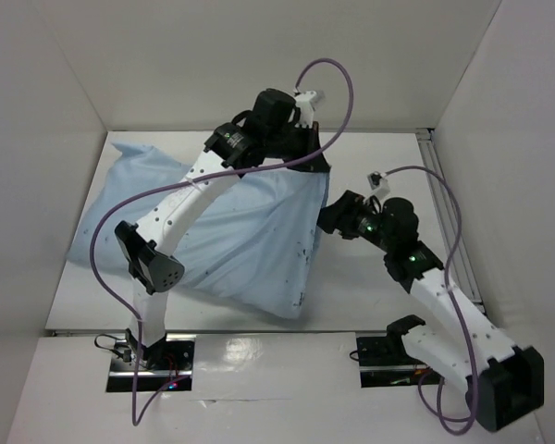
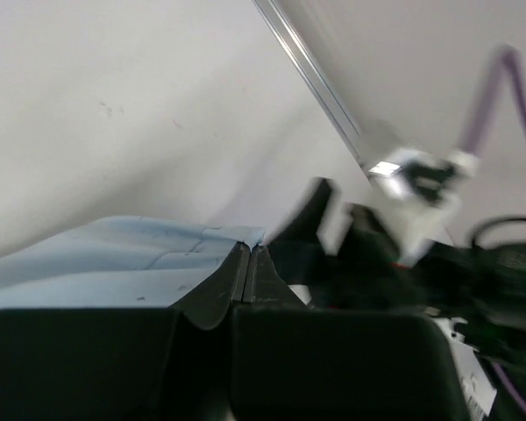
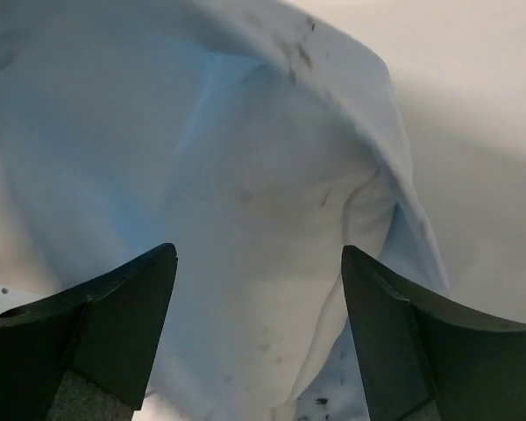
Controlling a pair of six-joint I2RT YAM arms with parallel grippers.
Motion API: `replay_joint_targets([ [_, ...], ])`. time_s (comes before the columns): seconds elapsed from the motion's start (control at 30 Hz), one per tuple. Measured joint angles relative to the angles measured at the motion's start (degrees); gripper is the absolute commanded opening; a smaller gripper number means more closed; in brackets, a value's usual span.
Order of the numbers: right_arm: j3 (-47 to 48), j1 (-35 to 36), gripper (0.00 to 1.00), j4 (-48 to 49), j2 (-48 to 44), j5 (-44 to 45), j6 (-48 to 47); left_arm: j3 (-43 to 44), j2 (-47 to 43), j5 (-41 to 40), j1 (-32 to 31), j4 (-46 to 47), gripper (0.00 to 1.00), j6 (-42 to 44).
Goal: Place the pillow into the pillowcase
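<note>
The light blue pillowcase (image 1: 222,231) lies bulging across the left and middle of the table, and its far right corner is pulled up. My left gripper (image 1: 316,166) is at that raised corner. In the left wrist view its jaws (image 2: 248,253) are pressed together with the blue pillowcase edge (image 2: 140,263) at their tips. My right gripper (image 1: 331,217) is just off the pillowcase's right side, open with nothing between its fingers (image 3: 259,254). Ahead of it the pillowcase (image 3: 88,132) gapes, and the white pillow (image 3: 272,289) shows inside.
White walls close in the table on the left, back and right. An aluminium rail (image 1: 444,203) runs along the right side. Purple cables (image 1: 102,259) loop off both arms. The right arm's wrist (image 2: 403,263) shows blurred close to the left gripper.
</note>
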Motion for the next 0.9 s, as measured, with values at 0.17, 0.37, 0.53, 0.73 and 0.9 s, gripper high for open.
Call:
replay_joint_targets([
  [0.17, 0.85, -2.14, 0.80, -13.16, -12.57, 4.44, -2.21, 0.63, -0.33, 0.66, 4.35, 1.86, 0.00, -0.37],
  [0.37, -3.80, -2.34, 0.80, -19.85, -16.11, 4.35, 4.02, 0.63, -0.76, 1.18, 5.14, 3.48, 0.00, -1.40],
  [0.53, -16.52, -2.34, 0.80, -18.27, -18.56, 1.20, 15.19, 0.63, -0.83, 1.46, 5.01, 4.44, 0.00, -1.66],
  [0.73, -28.11, -2.34, 0.75, -7.54, -18.67, -3.67, 30.73, 0.63, -0.83, 1.53, 5.05, 4.96, 0.00, -1.68],
  [0.9, -30.36, -1.99, 0.68, -0.46, -12.04, -5.92, 36.89, 0.63, -0.83, 1.53, 5.16, 5.03, 0.00, -1.70],
])
